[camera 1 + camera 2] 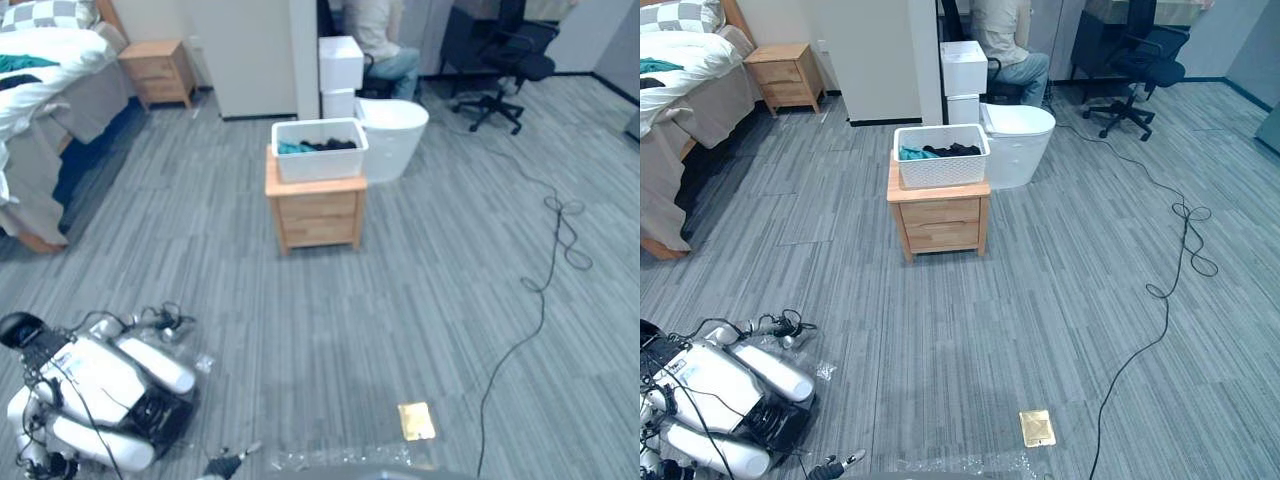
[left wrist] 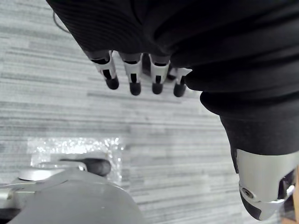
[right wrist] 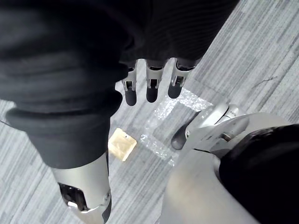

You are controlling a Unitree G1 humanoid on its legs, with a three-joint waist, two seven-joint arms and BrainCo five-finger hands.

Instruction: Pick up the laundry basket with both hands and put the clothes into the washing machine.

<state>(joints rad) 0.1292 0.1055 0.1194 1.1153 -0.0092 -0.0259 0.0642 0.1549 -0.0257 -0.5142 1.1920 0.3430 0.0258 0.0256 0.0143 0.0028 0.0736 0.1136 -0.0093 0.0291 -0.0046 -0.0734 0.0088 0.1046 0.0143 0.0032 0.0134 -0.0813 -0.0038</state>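
Observation:
A white laundry basket [image 1: 320, 150] stands on a small wooden nightstand [image 1: 314, 212] in the middle of the room, some way ahead of me. Teal and dark clothes [image 1: 318, 145] lie inside it. Just behind and to its right sits a white rounded tub-like machine [image 1: 394, 136]. My left hand [image 2: 134, 77] hangs over the grey floor with its fingers straight and nothing in it. My right hand [image 3: 150, 81] hangs the same way, fingers relaxed and empty, far from the basket.
A white and black machine [image 1: 95, 392] lies on the floor at the near left. A bed [image 1: 45, 100] and a second nightstand [image 1: 158, 72] stand at the far left. A seated person [image 1: 380, 45], stacked white boxes [image 1: 340, 72] and an office chair [image 1: 505, 70] are at the back. A brass floor plate [image 1: 416, 421] lies nearby.

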